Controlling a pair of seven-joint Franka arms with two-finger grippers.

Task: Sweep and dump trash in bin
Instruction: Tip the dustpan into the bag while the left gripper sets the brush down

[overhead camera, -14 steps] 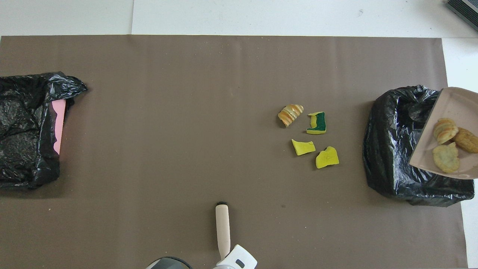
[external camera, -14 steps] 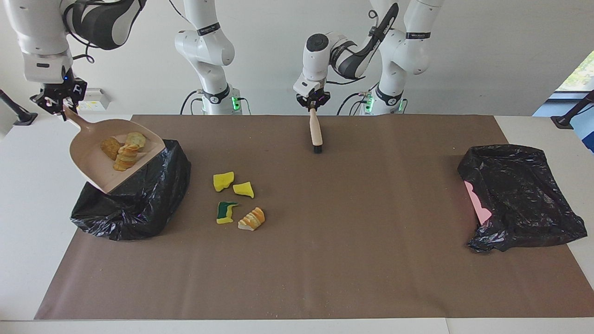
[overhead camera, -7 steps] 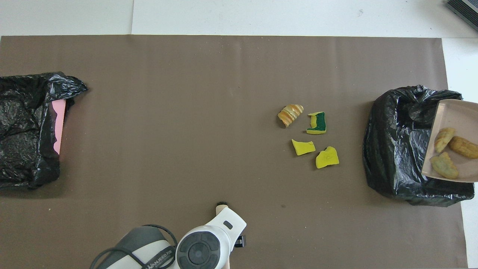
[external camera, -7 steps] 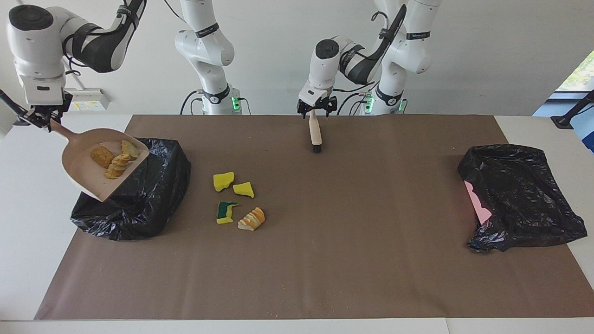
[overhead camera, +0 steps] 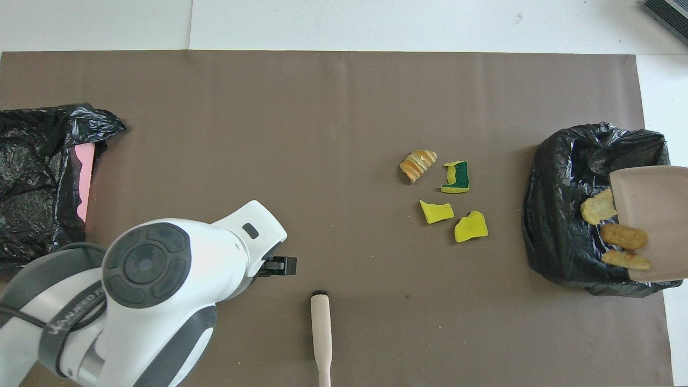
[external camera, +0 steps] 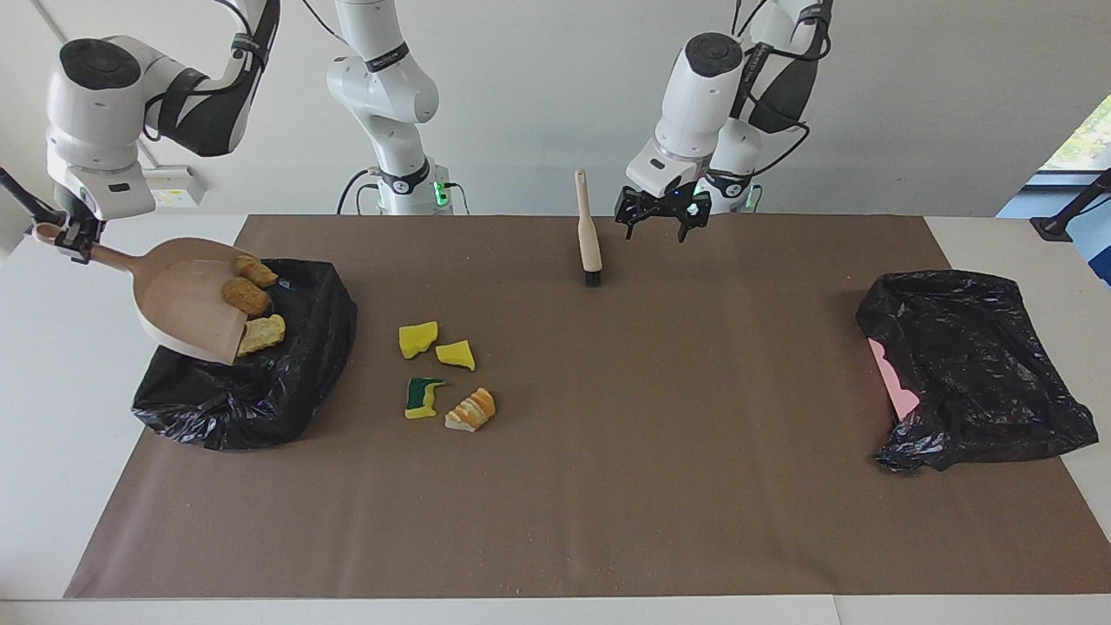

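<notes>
Jaws: right gripper (external camera: 72,244) is pinching the dustpan (external camera: 187,299) handle, tipping three bread chunks (external camera: 247,297) into the bin (external camera: 286,373); left gripper (external camera: 663,225) is hanging spread beside the brush (external camera: 589,234). Sponge pieces (external camera: 434,347) and pastry (external camera: 471,410) are lying on the table, needing sweeping next.

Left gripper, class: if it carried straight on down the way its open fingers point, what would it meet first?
Probably the bare brown mat. The left gripper hangs open beside the brush, apart from it, fingers pointing down; nothing else shows beneath it, though depth is uncertain.
</notes>
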